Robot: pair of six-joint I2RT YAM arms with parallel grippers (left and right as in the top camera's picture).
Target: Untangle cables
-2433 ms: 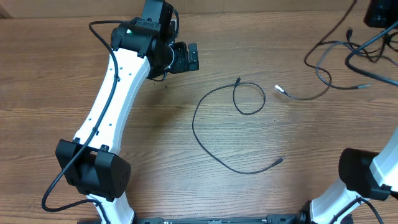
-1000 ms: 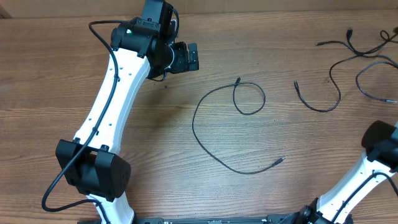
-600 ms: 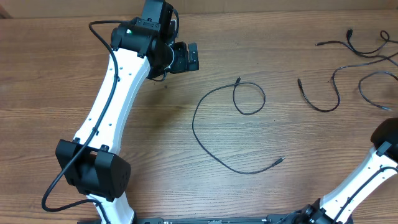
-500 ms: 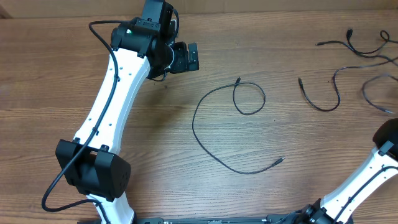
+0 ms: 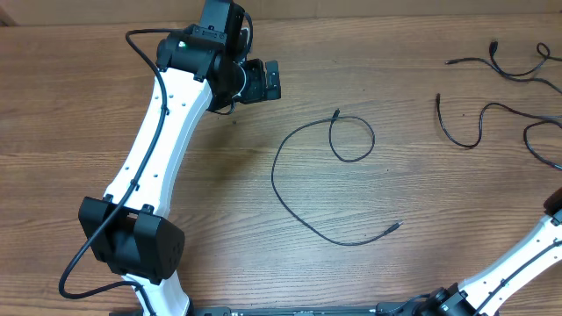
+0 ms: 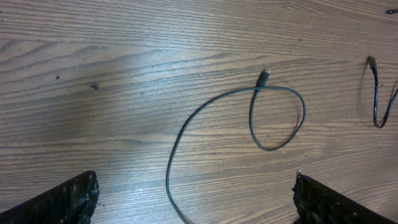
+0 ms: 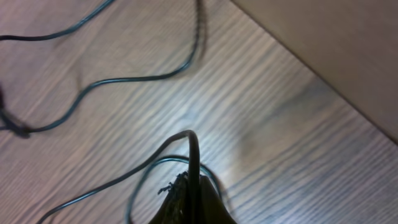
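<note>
Over on the right side, the held cord (image 7: 193,158) has slid further away from the looped cable (image 6: 251,115). Its free plug end now lies well apart from that loop, and the right arm has swung out toward the table (image 5: 421,228) edge. Neither the left arm nor the loop has shifted.

From where I stand, the step in hand is the pulling-apart: dragging one cord clear of the others. The right gripper (image 7: 189,202) is pinched tight on the cord, which rises straight out of its tips and bends away ahead of it. That wrist view is blurred, so the strand curling just beside the tips may be the same cord doubling back; I cannot say for sure. Another cord (image 5: 470,60) lies further out, apart from the dragged one.

The left gripper (image 5: 270,79) hangs with its jaws spread wide and nothing in them. The loop lies ahead of it, framed between its fingers but well apart from them.

Next, I'd judge, the right gripper needs to lay its cord down clear. Then the loop's crossing wants opening, the plug end drawn out through it.
</note>
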